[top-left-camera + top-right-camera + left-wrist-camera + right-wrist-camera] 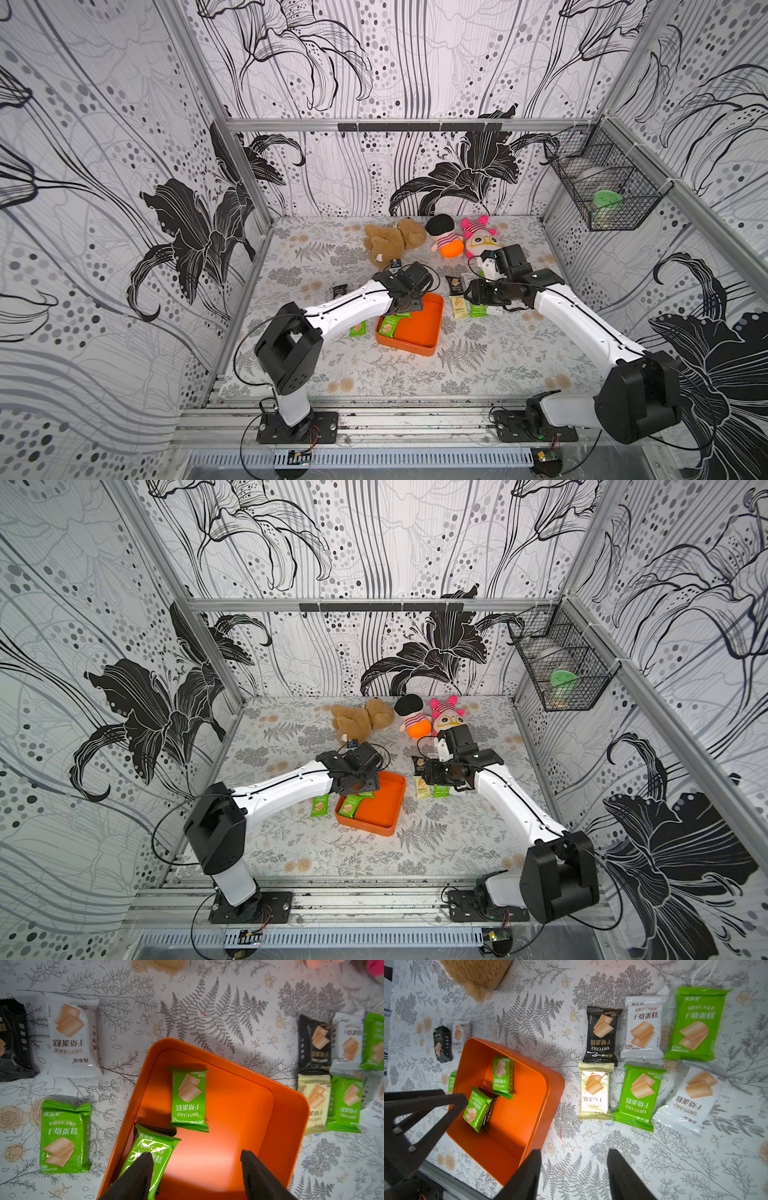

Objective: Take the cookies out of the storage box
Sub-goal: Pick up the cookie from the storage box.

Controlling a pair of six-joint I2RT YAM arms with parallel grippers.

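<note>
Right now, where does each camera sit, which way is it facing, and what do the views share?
Top view: high at the front, looking down at the storage box; left arm and right arm show.
Top view: beside it, same direction, nearly the same scene.
Left wrist: looks down into the box; open left gripper shows.
Right wrist: looks down at cookies beside the box; open right gripper shows.
Shared: both wrist views show the box's two green cookies.
</note>
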